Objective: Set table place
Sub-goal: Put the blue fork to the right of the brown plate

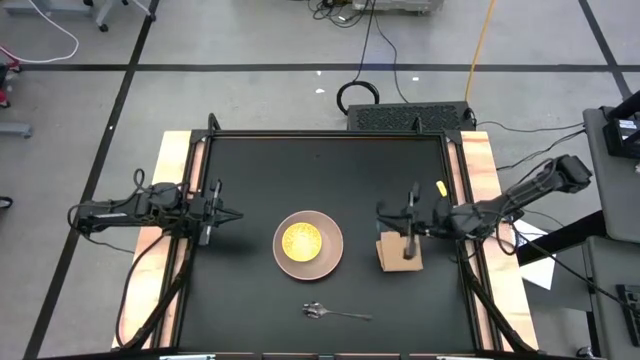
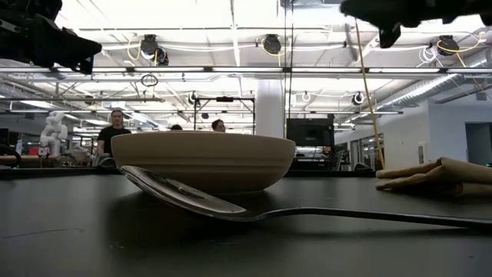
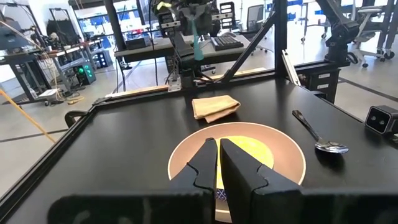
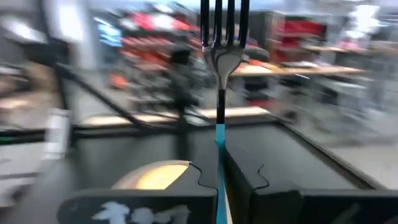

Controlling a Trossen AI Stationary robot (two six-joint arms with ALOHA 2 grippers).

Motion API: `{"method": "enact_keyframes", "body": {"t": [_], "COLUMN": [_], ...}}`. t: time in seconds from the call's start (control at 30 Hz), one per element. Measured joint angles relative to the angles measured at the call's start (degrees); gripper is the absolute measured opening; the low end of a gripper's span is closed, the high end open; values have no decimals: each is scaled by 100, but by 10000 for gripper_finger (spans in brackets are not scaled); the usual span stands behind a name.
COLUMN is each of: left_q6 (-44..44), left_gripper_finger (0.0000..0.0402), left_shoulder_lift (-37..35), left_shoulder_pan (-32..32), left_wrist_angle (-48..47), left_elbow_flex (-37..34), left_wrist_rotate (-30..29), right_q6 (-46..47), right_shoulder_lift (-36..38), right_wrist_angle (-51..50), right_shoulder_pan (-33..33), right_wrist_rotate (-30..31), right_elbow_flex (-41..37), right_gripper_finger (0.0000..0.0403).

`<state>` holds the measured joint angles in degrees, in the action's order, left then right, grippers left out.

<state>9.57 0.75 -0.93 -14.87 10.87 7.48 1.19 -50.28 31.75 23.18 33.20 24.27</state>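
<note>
Two arms raised: right fingers clamping fork above napkin, left fingers closed.

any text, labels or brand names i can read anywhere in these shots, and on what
None can be read.
Right gripper, shut on the fork: pale marks on its body, too blurred to read.
Left gripper: a small patterned patch below its fingers, too small to read.
The plate, yellow dish, spoon and napkin carry no visible print.

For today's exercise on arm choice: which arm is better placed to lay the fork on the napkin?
Right. The right gripper is shut on the fork and hangs above the napkin; the left gripper waits empty at the table's left side.
</note>
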Motion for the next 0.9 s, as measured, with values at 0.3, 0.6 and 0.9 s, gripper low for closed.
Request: {"method": "enact_keyframes", "body": {"t": [0.3, 0.6, 0.9], "left_q6": [74, 83, 78], "left_gripper_finger": [26, 26, 26], "left_shoulder_lift": [0, 0, 0], "left_shoulder_pan": [0, 2, 0], "left_wrist_angle": [17, 15, 15], "left_elbow_flex": [0, 0, 0], "left_wrist_rotate": [-2, -4, -6], "right_q6": [66, 22, 413], "right_shoulder_lift": [642, 968, 893], "right_wrist_angle": [220, 487, 727], "right_shoulder_pan": [-188, -208, -149], "right_wrist_rotate": [-1083, -1249, -1247], "right_elbow_flex": [-719, -1230, -1379], "right_gripper_finger": [0, 0, 0]}}
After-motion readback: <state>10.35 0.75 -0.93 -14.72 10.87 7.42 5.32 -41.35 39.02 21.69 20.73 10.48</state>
